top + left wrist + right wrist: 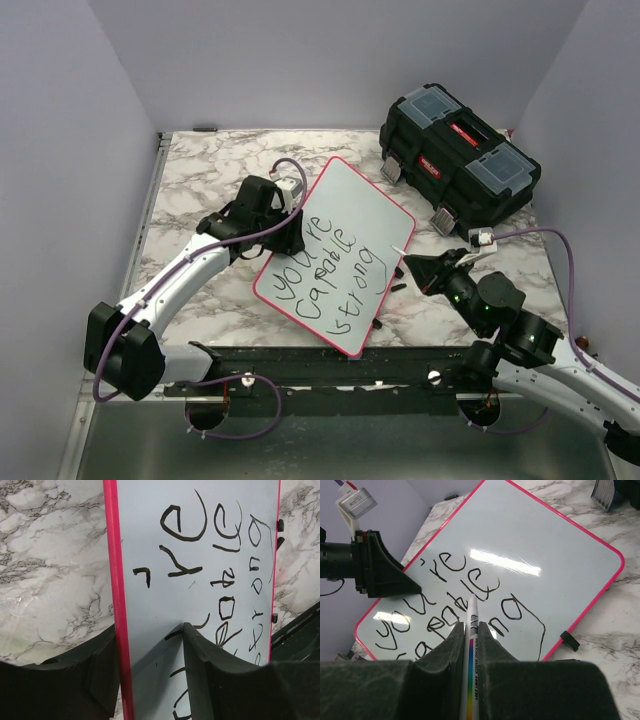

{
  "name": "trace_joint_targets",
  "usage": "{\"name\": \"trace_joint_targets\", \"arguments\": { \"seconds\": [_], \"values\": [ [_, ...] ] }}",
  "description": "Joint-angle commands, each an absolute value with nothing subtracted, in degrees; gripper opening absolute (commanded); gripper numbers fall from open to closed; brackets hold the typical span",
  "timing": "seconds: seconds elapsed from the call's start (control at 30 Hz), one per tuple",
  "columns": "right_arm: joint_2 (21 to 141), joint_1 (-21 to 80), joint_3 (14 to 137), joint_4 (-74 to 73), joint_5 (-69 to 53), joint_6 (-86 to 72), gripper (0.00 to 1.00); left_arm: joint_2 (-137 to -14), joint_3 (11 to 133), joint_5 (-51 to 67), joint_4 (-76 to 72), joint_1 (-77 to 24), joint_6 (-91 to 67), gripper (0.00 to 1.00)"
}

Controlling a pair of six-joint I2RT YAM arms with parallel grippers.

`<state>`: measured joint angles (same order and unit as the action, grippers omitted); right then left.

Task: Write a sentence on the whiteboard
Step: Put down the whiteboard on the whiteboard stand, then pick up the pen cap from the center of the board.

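Observation:
The whiteboard [352,205] lies slanted on the marble table, its pink rim [112,555] running up the left wrist view. The sentence [325,275] is in black marker in three lines, also seen on the board [545,545] as handwriting [450,595]. My left gripper [288,215] is at the board's upper left edge. It is open, one finger [100,665] outside the rim and the other [205,665] over the white surface [150,605]. My right gripper [471,627] is shut on a white marker [472,615], tip pointing at the writing, near the board's right edge [425,268].
A black toolbox [460,160] with red labels stands at the back right, close to the board's far corner. Small black clips [385,290] sit along the board's right rim, one of them a clip [569,640] beside the marker. Grey walls close in both sides.

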<state>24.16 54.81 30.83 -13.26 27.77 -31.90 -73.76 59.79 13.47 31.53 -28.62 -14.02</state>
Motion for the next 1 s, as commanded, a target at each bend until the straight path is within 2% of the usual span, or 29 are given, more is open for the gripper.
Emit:
{"name": "trace_joint_targets", "arguments": {
  "seconds": [0.0,0.17,0.6,0.77,0.97],
  "values": [
    [24.1,55.2,32.4,-14.3,29.1,-31.3,0.01,-72.5,61.4,12.9,37.0,-29.4,-12.0,0.5],
    [24.1,55.2,32.4,-14.3,29.1,-31.3,0.01,-72.5,63.1,12.6,38.0,-29.4,-11.3,0.55],
    [24.7,55.2,33.0,-14.3,29.5,-31.0,0.01,-71.3,70.4,8.7,42.7,-29.4,-7.3,0.61],
    [26.0,55.2,36.1,-15.6,31.4,-30.2,0.01,-68.5,72.5,8.3,44.0,-29.5,-4.5,0.59],
    [29.1,55.2,42.5,-16.7,34.0,-28.9,0.01,-62.2,73.4,13.7,44.3,-30.6,-0.3,0.6]
  ]
}}
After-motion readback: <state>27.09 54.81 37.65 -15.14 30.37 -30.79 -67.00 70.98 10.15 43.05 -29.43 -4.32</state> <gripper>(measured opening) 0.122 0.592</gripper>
